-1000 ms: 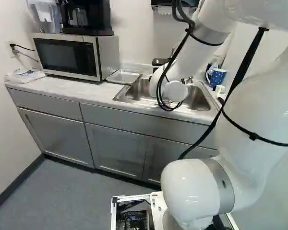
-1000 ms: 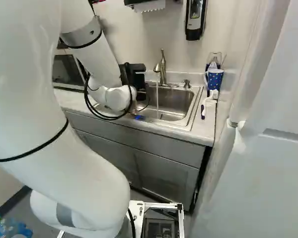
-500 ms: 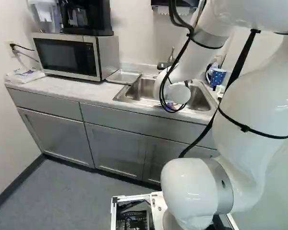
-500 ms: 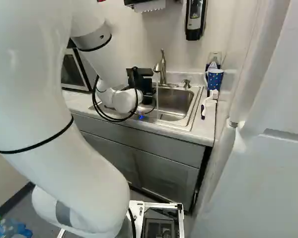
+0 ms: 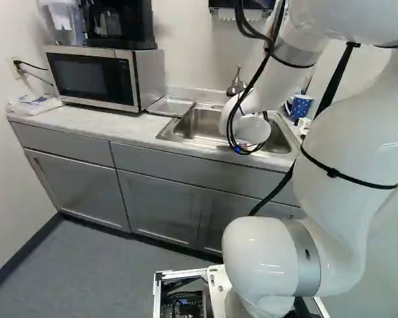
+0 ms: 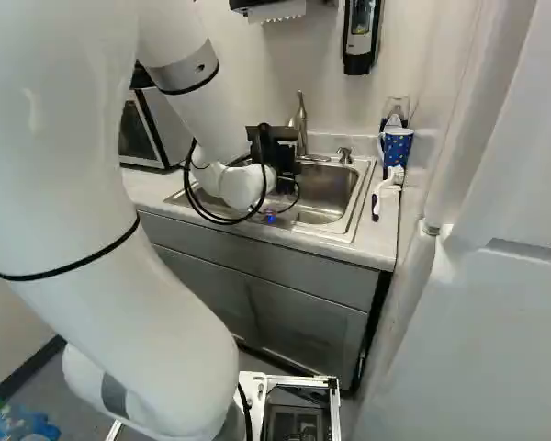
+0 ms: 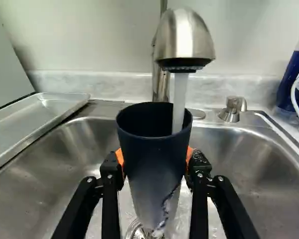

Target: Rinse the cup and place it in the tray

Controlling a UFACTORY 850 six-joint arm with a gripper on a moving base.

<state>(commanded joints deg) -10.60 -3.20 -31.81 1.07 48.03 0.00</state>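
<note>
We've got our arm (image 6: pixel 197 106) reaching over the sink (image 7: pixel 249 169), gripper (image 6: pixel 275 161) clamping the navy cup (image 7: pixel 152 164) upright under the far-side running faucet (image 7: pixel 182 37).

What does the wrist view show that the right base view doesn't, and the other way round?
Wrist view only: the dark cup gripped between the gripper's orange pads, water running into it, and the tray.

Right base view only: the wall dispenser and the white brush.

Both: faucet, sink, small pump, blue mug.
</note>
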